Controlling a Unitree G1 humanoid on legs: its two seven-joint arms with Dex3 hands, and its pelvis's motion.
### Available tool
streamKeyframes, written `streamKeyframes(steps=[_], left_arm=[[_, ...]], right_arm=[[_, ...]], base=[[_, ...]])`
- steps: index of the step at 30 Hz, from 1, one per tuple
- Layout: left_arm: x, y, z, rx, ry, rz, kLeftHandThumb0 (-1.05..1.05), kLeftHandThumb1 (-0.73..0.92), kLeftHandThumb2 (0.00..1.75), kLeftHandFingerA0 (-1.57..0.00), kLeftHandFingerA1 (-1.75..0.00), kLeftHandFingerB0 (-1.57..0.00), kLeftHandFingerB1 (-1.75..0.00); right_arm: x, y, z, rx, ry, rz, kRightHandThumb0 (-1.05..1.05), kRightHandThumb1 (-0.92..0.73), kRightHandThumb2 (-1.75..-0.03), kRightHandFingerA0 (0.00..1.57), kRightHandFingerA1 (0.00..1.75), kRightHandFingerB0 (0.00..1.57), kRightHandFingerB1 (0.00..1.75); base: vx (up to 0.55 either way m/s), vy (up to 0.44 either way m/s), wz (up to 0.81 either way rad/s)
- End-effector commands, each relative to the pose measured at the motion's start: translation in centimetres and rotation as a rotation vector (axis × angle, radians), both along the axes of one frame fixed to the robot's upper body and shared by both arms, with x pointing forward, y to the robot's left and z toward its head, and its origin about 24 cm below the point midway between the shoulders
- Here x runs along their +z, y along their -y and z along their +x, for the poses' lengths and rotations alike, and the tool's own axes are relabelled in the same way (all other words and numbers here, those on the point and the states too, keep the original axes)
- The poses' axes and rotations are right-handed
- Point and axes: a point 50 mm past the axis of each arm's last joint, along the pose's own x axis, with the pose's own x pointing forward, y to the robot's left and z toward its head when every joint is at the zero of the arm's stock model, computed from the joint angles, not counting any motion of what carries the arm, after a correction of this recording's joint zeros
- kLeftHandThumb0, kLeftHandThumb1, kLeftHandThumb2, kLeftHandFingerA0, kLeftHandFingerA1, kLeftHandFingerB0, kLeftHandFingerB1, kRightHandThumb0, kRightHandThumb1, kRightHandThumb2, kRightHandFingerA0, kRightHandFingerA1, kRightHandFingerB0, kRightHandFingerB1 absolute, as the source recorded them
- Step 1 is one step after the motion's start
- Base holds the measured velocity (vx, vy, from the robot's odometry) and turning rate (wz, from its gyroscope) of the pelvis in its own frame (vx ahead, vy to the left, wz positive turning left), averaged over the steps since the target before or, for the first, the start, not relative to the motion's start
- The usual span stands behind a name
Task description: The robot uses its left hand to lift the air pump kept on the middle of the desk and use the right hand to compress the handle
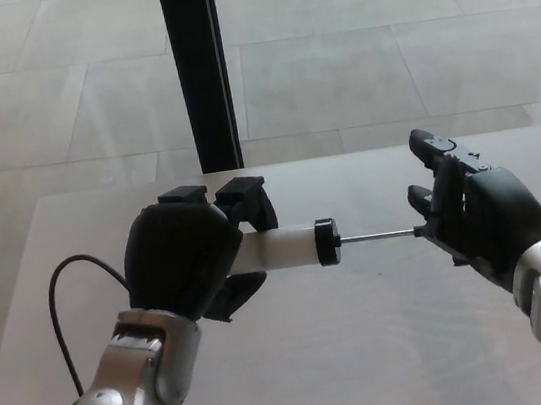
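bare desk ahead, black post behind

The desk across the lower frame is showing a pale, matt wood-grain surface with faint streaks. The air pump at centre is presenting a smooth white plastic barrel, a black plastic end cap and a thin, bright metal rod. The left hand and the right hand are appearing as black moulded plastic with a slight sheen; both forearms are showing brushed silver metal-look shells. A black cable at lower left is looking smooth and rubbery. The floor in the upper frame is showing matt grey tiles.
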Motion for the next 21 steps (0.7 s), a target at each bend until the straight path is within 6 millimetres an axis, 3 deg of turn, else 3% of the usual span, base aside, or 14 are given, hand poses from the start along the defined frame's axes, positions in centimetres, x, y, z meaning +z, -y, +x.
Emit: streamKeyframes(steps=[1,13,15,16,18,19,20,21], left_arm=[[0.5,0.4,0.2,0.032,-0.002,-0.026,-0.15,0.50,1.12,-0.94,-1.75,-0.77,-1.51],[0.6,3.2,0.2,0.067,-0.096,-0.011,-0.16,0.57,0.98,-0.90,-1.75,-0.72,-1.49],[0.3,3.6,0.1,0.086,-0.115,-0.002,-0.18,0.61,0.93,-0.91,-1.75,-0.75,-1.38],[0.1,3.9,0.1,0.087,-0.130,0.004,-0.16,0.60,0.94,-0.92,-1.67,-0.81,-1.12],[0.1,4.1,0.1,0.089,-0.137,0.017,-0.16,0.61,0.93,-0.90,-1.69,-0.82,-1.08],[0.4,4.3,0.2,0.083,-0.136,0.019,-0.17,0.63,0.90,-0.91,-1.68,-0.85,-0.89],[0.4,4.4,0.2,0.084,-0.136,0.020,-0.17,0.63,0.90,-0.91,-1.68,-0.85,-0.89],[0.9,4.6,0.4,0.084,-0.135,0.034,-0.17,0.62,0.88,-0.87,-1.66,-0.78,-1.10]], right_arm=[[0.5,-0.3,0.2,-0.038,0.021,0.000,-0.98,-0.92,-1.32,0.00,0.13,0.00,0.09],[2.0,-0.8,1.4,-0.076,0.064,0.040,-1.04,-0.92,-1.33,0.00,0.05,0.00,0.05],[2.3,-1.0,1.6,-0.074,0.067,0.049,-1.00,-0.92,-1.33,0.00,0.07,0.00,0.08],[2.4,-1.2,1.6,-0.063,0.070,0.049,-0.99,-0.92,-1.32,0.00,0.08,0.00,0.09],[2.5,-1.3,1.6,-0.068,0.073,0.033,-0.99,-0.92,-1.32,0.00,0.08,0.00,0.09],[2.6,-1.4,1.6,-0.066,0.074,0.014,-0.98,-0.92,-1.33,0.00,0.09,0.00,0.10],[2.6,-1.4,1.6,-0.066,0.075,0.011,-0.98,-0.92,-1.33,0.00,0.09,0.00,0.10],[2.5,-1.5,1.6,-0.064,0.079,0.019,-0.99,-0.92,-1.33,0.00,0.09,0.00,0.11]], base=[[0.00,0.000,0.00],[0.00,0.000,0.00],[0.00,0.000,0.00],[0.00,0.000,0.00],[0.00,0.000,0.00],[0.00,0.000,0.00],[0.00,0.000,0.00],[0.00,0.000,0.00]])
